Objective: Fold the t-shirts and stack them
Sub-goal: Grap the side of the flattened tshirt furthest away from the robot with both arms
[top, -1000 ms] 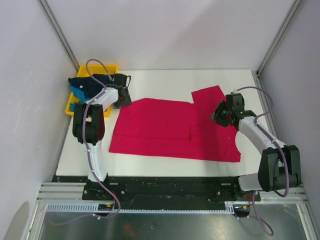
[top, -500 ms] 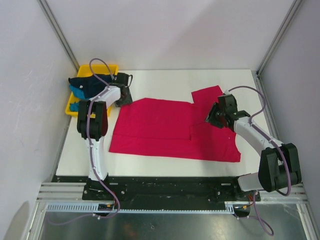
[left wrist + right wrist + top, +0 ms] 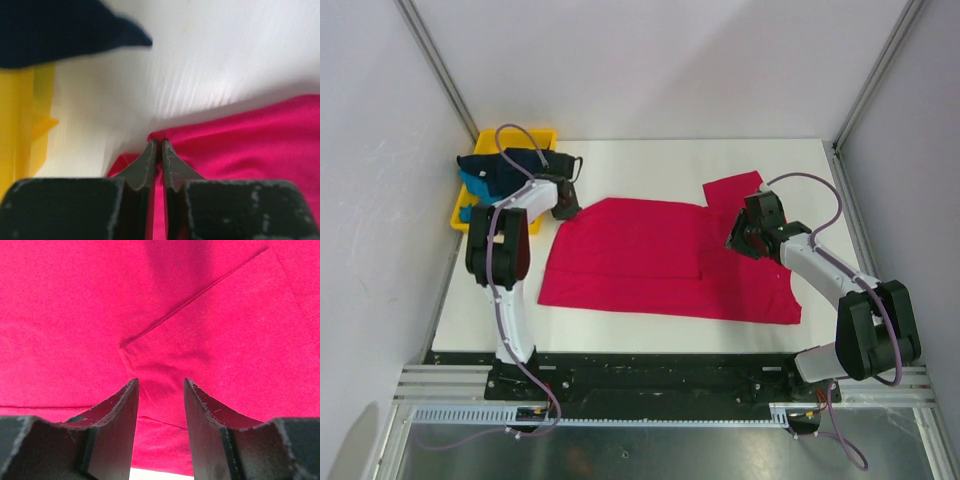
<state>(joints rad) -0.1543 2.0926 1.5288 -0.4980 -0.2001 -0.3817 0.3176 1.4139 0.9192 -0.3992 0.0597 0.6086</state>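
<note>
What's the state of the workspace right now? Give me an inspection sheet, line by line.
Surface: white table, flat, partly covered.
Job's things: crimson t-shirt spread out, partly folded; navy t-shirt and teal t-shirt heaped on yellow tray.
Clutter: nothing seen.
Pincers: left pincer shut on the crimson t-shirt's corner; right pincer open over its sleeve seam.
Cables: purple cables loop along both arms.
Surroundings: plain walls, metal frame.

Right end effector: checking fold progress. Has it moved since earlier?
Yes: the right end effector slid left over the pink shirt, away from the table's right edge.
</note>
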